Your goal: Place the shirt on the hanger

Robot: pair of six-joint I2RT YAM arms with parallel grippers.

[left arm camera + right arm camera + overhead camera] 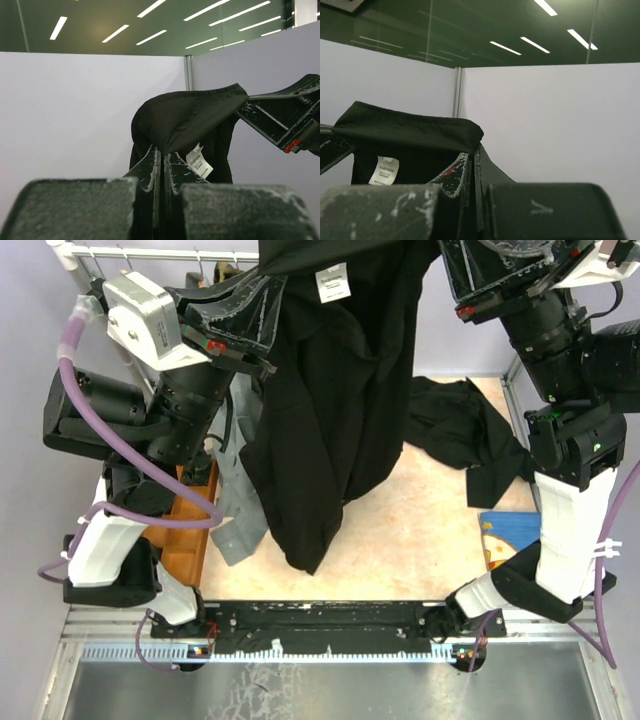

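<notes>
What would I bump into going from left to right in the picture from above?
left arm → grey garment → hanging black shirt → crumpled black garment → right arm

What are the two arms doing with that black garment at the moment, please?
Both arms are holding the shirt up by its collar. The left gripper and the right gripper are each shut on the fabric, one on either side of the white label. The shirt hangs down over the table, where another black garment lies crumpled.

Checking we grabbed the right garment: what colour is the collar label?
White with dark print; the label shows best in the left wrist view.
</notes>
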